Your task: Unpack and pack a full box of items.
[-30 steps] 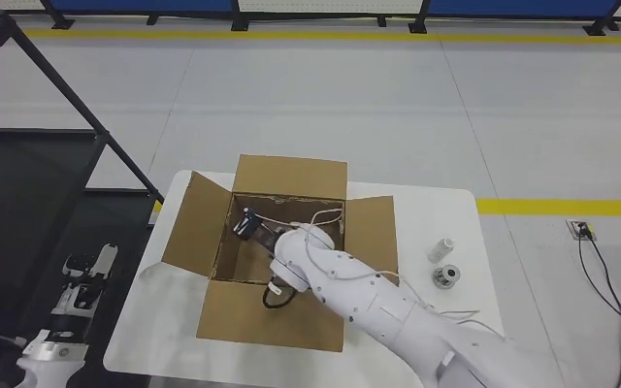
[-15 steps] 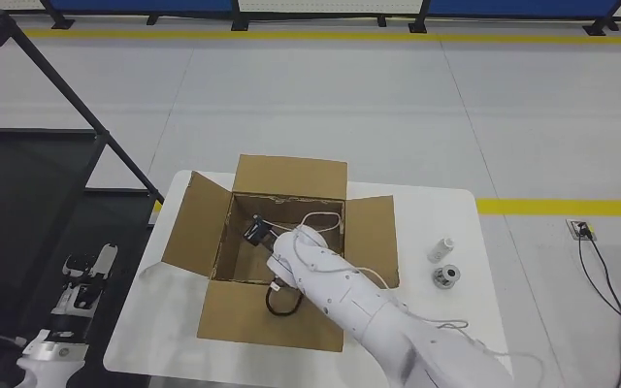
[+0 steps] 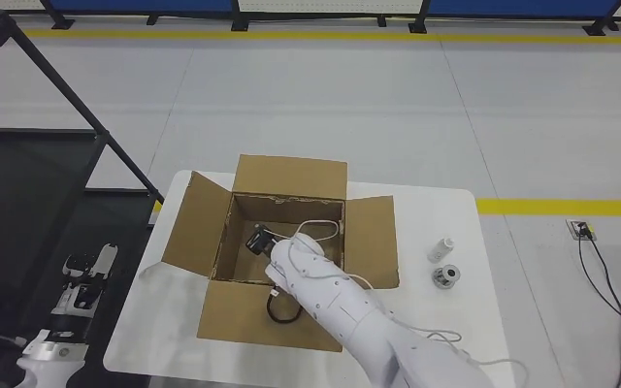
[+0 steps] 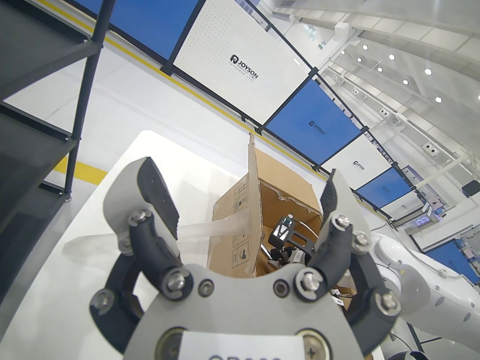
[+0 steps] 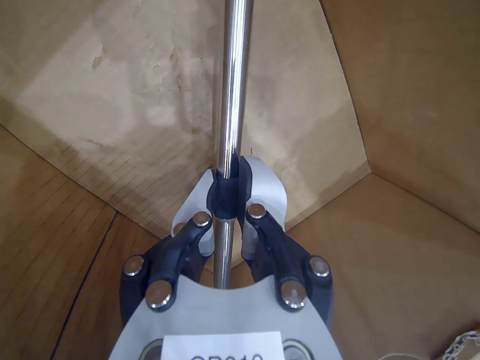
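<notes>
Probably an industrial hall: blue and white partition panels point(image 4: 240, 72), yellow floor line point(image 3: 291, 35), high lit ceiling point(image 4: 393, 39).

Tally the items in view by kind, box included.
cardboard box: 1
metal rod, held in the right claw inside the box: 1
small white cylinder, on the table beside the box: 1
small round metal part, next to it: 1
Total: 4

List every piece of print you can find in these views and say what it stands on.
Wall panels: a logo with a brand name, not quoted here.
Cardboard box, outer wall: handling symbols, too small to read.
Label on the left hand: cut off at the picture's edge.
Label on the right hand: cut off likewise.
</notes>
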